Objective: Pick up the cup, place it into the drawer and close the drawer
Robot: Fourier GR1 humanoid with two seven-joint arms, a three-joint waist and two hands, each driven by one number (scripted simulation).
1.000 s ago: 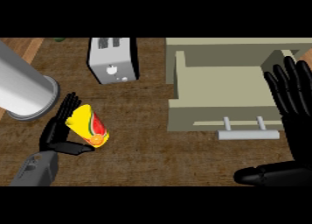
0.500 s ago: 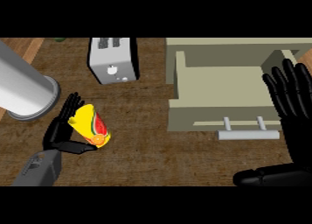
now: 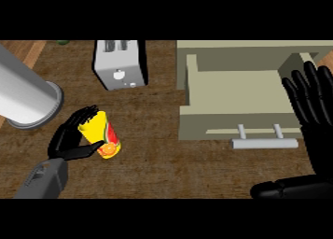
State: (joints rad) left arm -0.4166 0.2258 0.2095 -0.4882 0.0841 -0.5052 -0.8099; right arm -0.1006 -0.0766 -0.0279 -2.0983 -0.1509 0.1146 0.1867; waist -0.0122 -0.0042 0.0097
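Observation:
A yellow cup (image 3: 102,134) with red and green markings lies tilted on the wooden counter at the left. My left hand (image 3: 69,138) is curled round it, fingers behind its left side and thumb across its lower part. The beige drawer (image 3: 238,100) stands pulled open at the upper right, its silver handle (image 3: 264,142) facing me. At the drawer's right side my right hand (image 3: 315,102) is held open, fingers straight and pointing away, overlapping the drawer's right wall.
A white toaster (image 3: 120,65) stands at the back, left of the drawer. A large grey cylinder (image 3: 17,95) lies at the far left, close to the cup. Bare wooden counter (image 3: 169,163) stretches between cup and drawer.
My left hand with the cup has shifted a little to the right. The right hand has stayed almost still over the drawer's right wall.

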